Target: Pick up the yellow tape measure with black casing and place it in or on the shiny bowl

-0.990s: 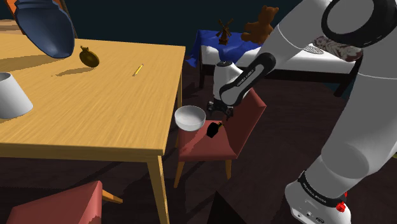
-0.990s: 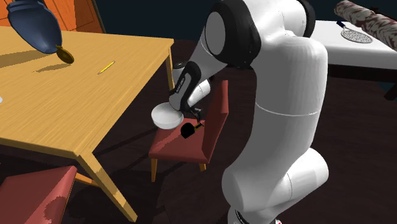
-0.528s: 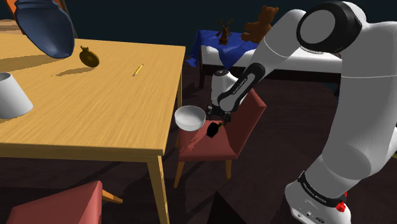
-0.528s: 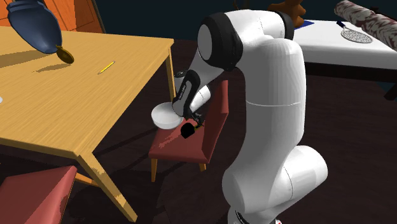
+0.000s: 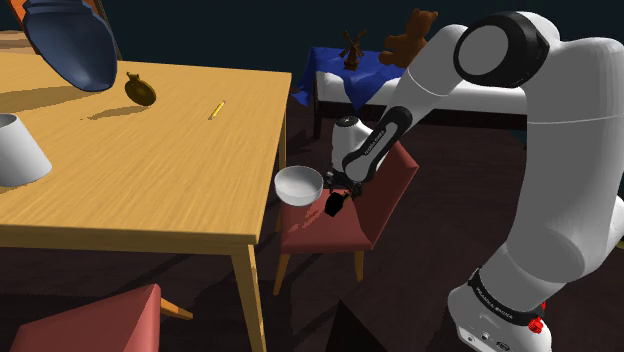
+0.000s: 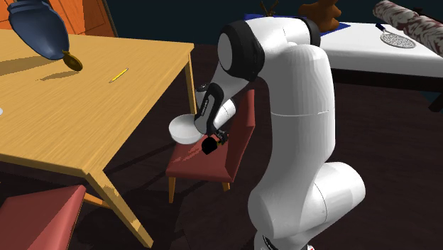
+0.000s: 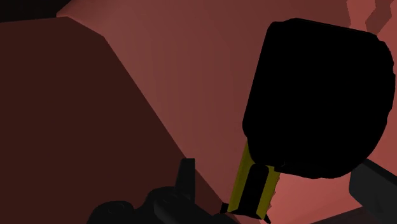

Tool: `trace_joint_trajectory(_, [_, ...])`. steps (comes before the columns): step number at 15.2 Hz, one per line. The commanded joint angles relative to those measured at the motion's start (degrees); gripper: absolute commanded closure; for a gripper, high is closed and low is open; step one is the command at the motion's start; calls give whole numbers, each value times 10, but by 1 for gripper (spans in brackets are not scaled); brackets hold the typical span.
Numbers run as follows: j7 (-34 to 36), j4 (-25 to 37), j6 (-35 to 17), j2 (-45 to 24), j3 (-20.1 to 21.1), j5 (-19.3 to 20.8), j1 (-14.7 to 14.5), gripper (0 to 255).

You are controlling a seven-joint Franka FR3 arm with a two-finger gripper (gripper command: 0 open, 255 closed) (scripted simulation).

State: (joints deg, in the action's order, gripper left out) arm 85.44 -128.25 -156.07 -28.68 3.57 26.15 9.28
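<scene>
1. Arm [image 5: 560, 180]: glossy white rounded shells, dark round joints [image 5: 497, 47].
2. Gripper [image 5: 338, 193]: all black.
3. Just behind the gripper, a black strip [image 5: 375, 143] carries white letters.
4. Farthest from the gripper, a black ring [image 5: 497, 293] with white letters and a small red knob [image 5: 537, 325].

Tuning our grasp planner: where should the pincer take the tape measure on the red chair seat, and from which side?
Probably the thin yellow tab jutting toward the pincer, not the bulky black casing. Come down from above the chair seat, on the side away from the bowl, which sits close beside it.
</scene>
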Motion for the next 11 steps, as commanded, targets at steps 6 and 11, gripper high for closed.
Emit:
trace_joint_trajectory(6, [0,0,0,0,0,0,0,255])
trace_joint_trajectory(11, [0,0,0,0,0,0,0,255])
